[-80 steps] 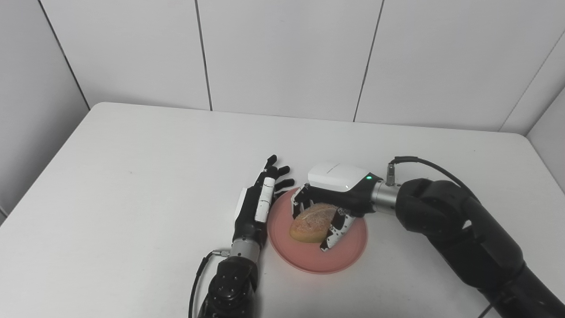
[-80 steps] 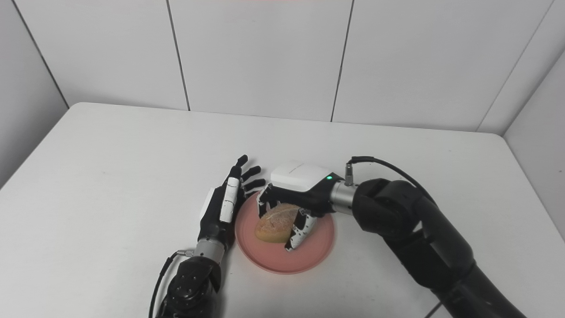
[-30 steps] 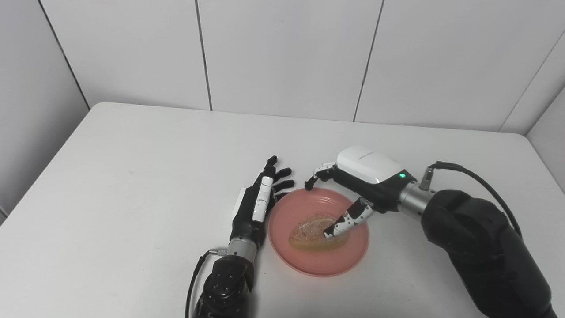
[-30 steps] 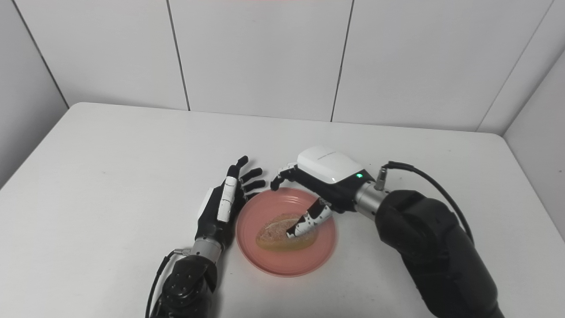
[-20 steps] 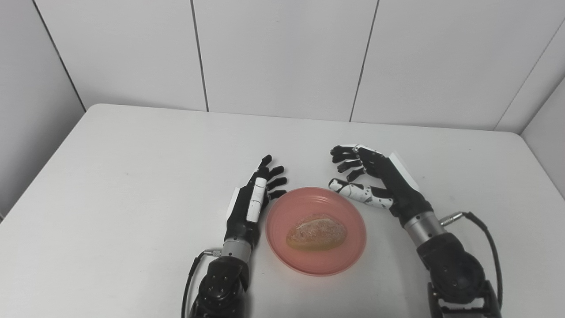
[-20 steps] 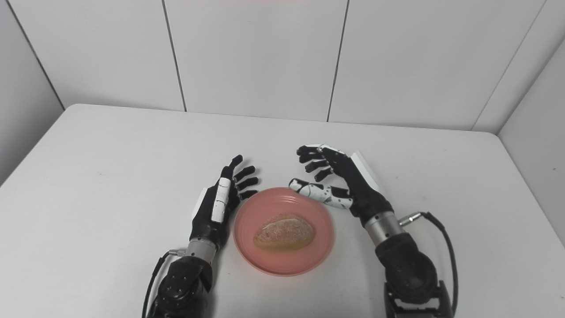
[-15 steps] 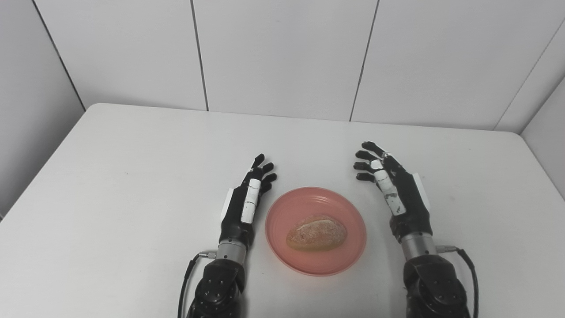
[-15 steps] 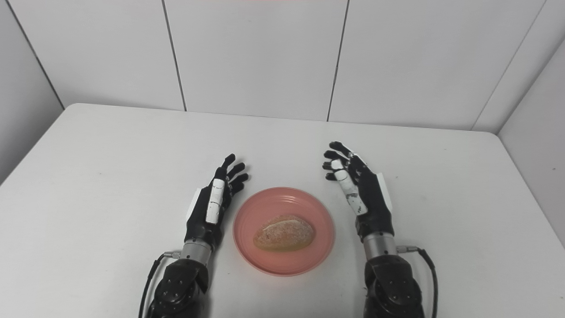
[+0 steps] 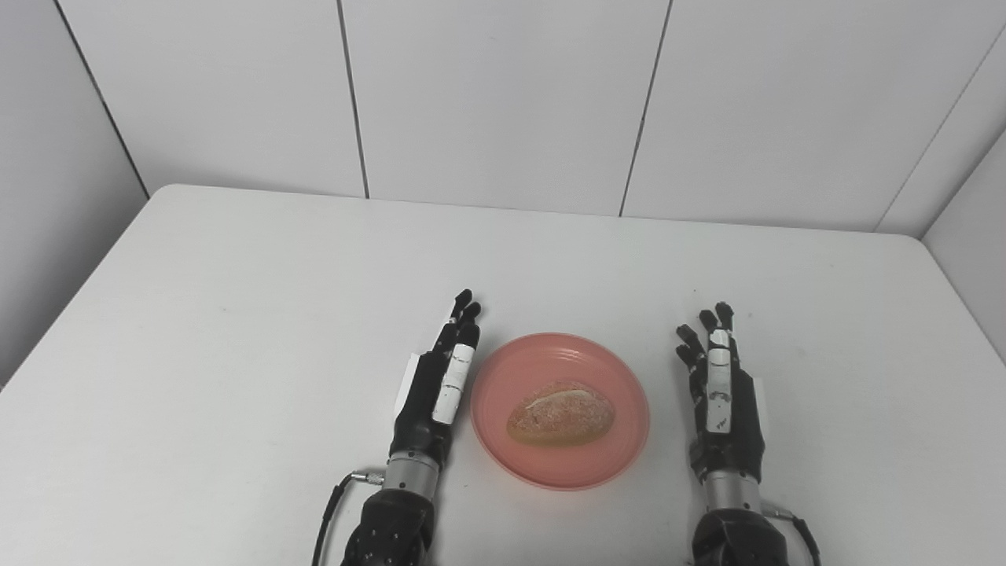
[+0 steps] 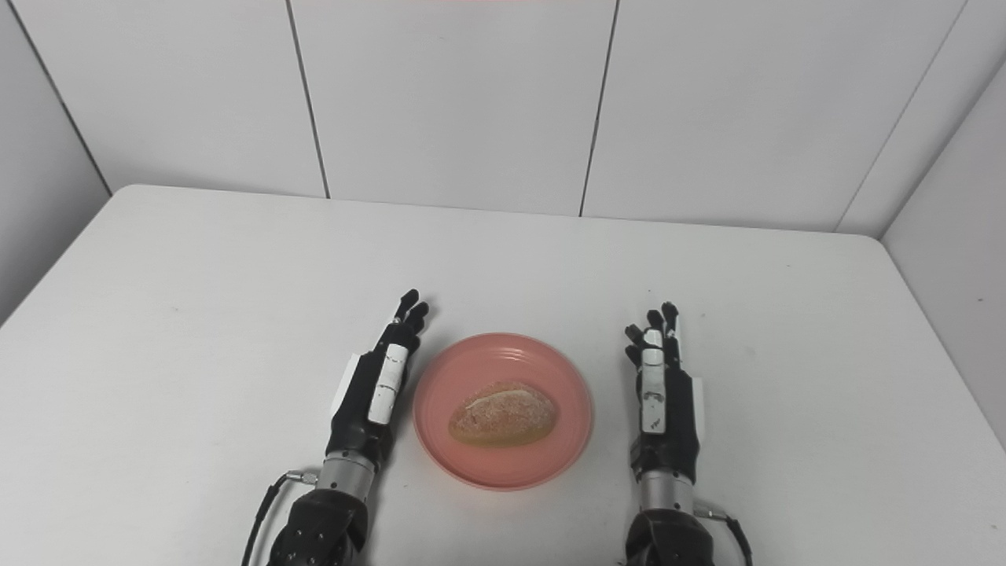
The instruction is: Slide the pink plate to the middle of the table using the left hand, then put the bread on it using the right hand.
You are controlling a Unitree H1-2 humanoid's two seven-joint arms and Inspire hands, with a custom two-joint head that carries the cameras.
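White table, seen from above, backed by white wall panels. Landmark: the pink plate, round and shallow, sitting on the near-middle of the table top. The bread, a golden oval roll with a pale floury crust, lies on the plate's centre with its long axis running left to right, ringed by bare plate on all sides. Left hand: just beside the plate's left rim, edge-on to the camera, fingers straight and pointing toward the far wall, held close to one another; it grips nothing. Whether it touches the plate rim cannot be told from either eye view; the gap, if any, is very thin. Right hand: to the right of the plate, clearly apart from its rim with a strip of bare table between; fingers likewise straight and pointing to the far wall, slightly fanned at the tips, holding nothing. Both forearms enter from the near edge, one on each side of the plate, roughly parallel. A thin black cable loops off the left wrist, on the side away from the plate.
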